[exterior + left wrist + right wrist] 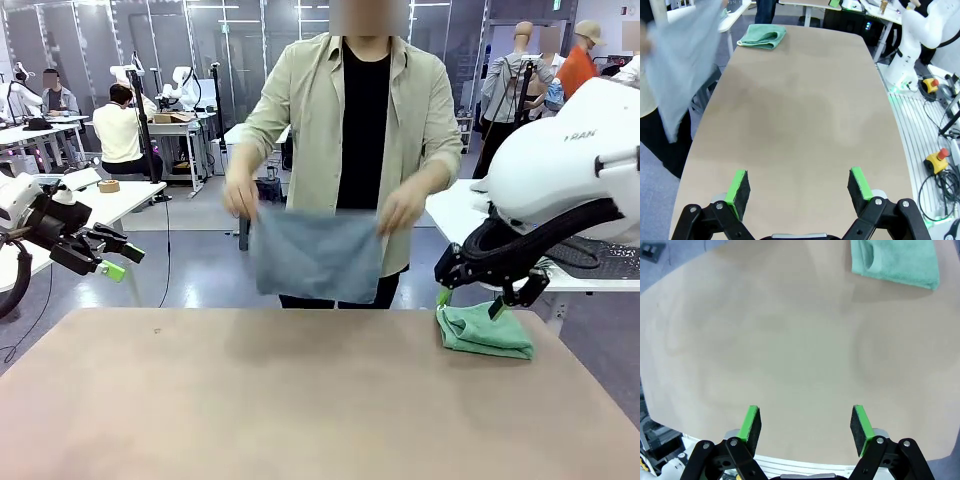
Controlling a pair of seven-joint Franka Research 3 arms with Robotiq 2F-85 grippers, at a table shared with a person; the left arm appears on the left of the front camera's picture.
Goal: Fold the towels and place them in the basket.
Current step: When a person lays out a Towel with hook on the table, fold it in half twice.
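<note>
A person across the table holds a pale blue towel (318, 255) spread out in both hands, off the tabletop; it hangs at the left edge of the left wrist view (682, 60). A folded mint green towel (485, 332) (762, 37) (895, 260) lies at the table's far right. My right gripper (470, 302) (805, 425) hovers open well above the table and to the side of it, holding nothing. My left gripper (122, 260) (799, 187) hangs open and empty past the table's left side. The dark mesh basket (600, 258) sits on a side table, partly hidden behind my right arm.
The brown table (300, 400) (800, 125) (765, 330) is bare apart from the green towel. A white robot base (905, 60) and cables with red-buttoned boxes (937, 157) stand off one side. White work tables stand to the left and right behind.
</note>
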